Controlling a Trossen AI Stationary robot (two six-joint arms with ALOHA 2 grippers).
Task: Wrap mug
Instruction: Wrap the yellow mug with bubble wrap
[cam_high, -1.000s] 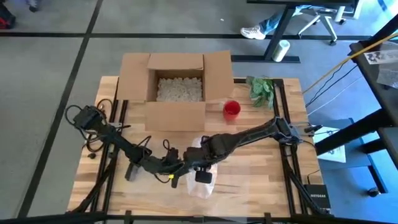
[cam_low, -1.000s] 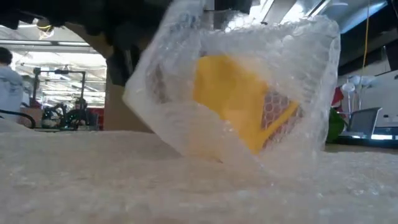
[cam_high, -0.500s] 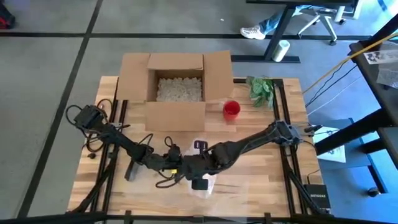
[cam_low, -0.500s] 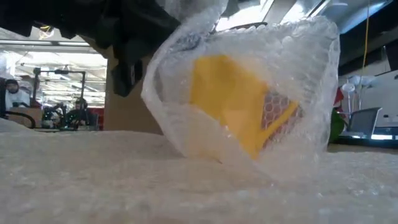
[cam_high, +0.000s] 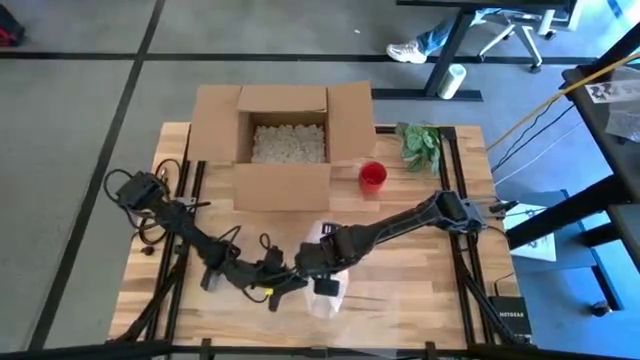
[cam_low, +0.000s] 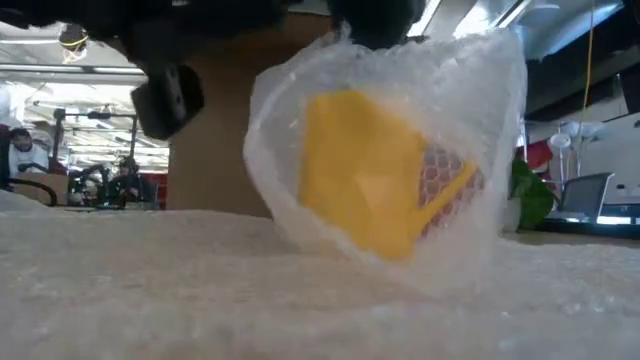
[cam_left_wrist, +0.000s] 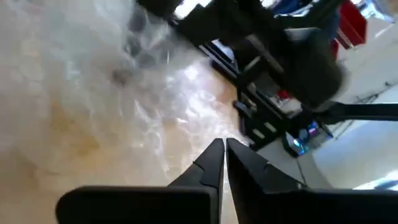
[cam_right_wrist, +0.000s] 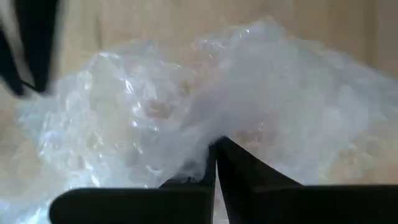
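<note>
So the yellow mug (cam_low: 375, 175) sits tilted inside bubble wrap (cam_low: 470, 130), right gripper (cam_right_wrist: 216, 149) pinched on the wrap, left gripper (cam_left_wrist: 224, 149) closed on nothing beside it.

Clear plastic bubble wrap (cam_low: 400, 150): glossy, crinkled, bubbled texture, translucent over a matt yellow mug (cam_low: 365, 170). Light wooden slat table (cam_high: 420, 255): smooth, pale grain. Brown cardboard box (cam_high: 283, 135): matt, holding white foam packing peanuts (cam_high: 288, 143). Small red cup (cam_high: 372, 176): smooth, looks plastic.
</note>
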